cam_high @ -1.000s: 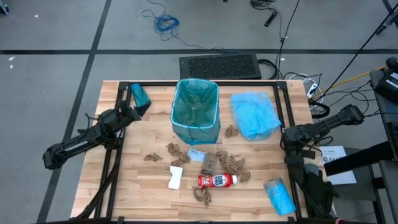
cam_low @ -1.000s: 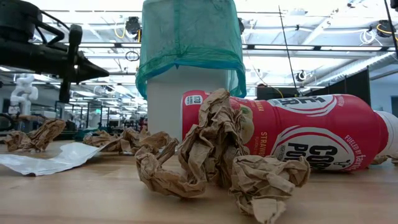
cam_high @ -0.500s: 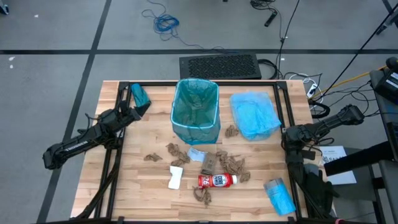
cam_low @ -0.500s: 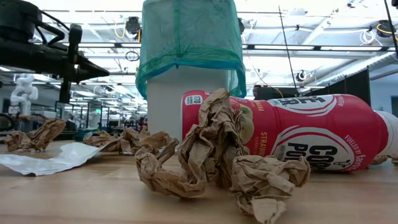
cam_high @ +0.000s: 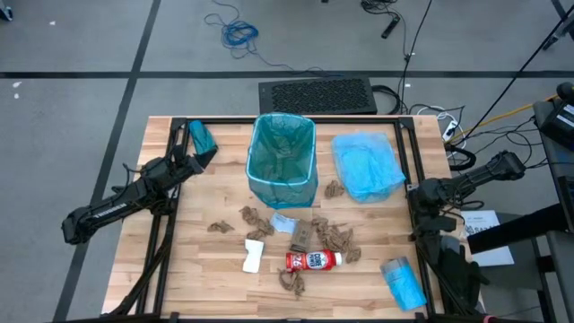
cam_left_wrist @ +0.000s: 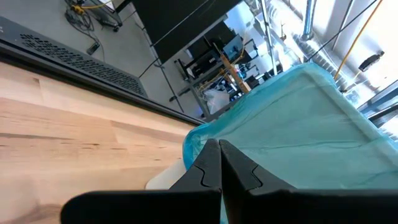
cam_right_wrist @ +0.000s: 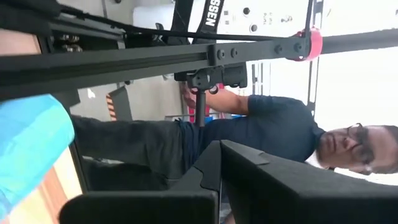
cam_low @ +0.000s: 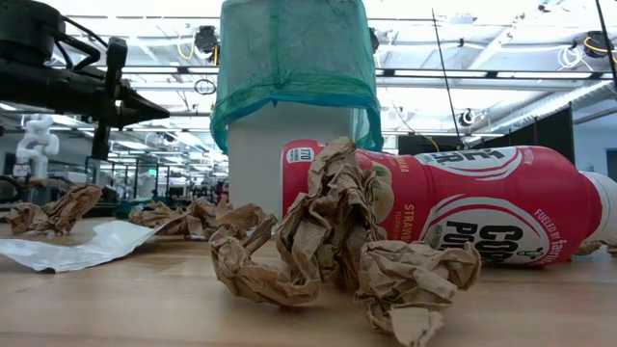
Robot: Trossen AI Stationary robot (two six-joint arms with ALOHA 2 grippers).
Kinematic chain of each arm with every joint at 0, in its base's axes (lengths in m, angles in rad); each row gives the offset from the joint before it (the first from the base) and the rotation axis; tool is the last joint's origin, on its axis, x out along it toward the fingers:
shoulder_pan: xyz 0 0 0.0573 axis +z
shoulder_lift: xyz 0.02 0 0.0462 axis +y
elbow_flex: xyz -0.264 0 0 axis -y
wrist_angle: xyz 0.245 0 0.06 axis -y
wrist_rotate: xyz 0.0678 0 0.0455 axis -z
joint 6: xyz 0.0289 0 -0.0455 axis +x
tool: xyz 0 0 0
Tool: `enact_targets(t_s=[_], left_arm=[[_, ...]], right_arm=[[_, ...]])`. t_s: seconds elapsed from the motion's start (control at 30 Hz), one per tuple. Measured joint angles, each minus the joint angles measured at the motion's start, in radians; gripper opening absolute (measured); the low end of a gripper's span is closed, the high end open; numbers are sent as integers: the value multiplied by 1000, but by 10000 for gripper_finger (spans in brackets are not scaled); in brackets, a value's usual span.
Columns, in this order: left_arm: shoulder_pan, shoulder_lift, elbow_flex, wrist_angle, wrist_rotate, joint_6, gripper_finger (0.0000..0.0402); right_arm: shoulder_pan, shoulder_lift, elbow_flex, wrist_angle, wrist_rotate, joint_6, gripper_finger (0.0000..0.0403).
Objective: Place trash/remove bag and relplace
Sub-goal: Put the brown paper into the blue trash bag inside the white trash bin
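The left gripper [cam_high: 199, 162] hangs over the left side of the wooden desk [cam_high: 197, 278] with its 2 fingers pressed together and nothing in them. The white bin lined with a teal bag [cam_high: 282, 157] stands just to its right. A rolled teal bag [cam_high: 201, 137] lies close beside it, toward the far edge.

The right gripper [cam_high: 413, 194] is at the right edge of the desk, fingers together and holding nothing. A flat pile of pale blue bags [cam_high: 366, 165] lies just to its left.

The trash lies between the 2 grippers, nearer the front edge, well apart from both: crumpled brown paper wads [cam_high: 338, 239], a small red-and-white bottle [cam_high: 312, 260] on its side, a white packet [cam_high: 254, 254] and a pale blue scrap [cam_high: 283, 222]. One more blue bag bundle [cam_high: 402, 281] lies in front of the right gripper.

A person [cam_right_wrist: 261, 134] in a dark shirt shows in the right wrist view, beyond the desk.
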Motion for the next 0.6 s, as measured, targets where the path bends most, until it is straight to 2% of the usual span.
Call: enact_targets(t_s=[0.23,0.4,0.6], left_arm=[[0,0,0,0,0,0,0],[0,0,0,0,0,1,0],[0,0,0,-3,0,1,0]], right_arm=[[0,0,0,-1,0,112,0],[-2,0,0,-2,0,112,0],[-2,0,0,-28,-1,312,0]])
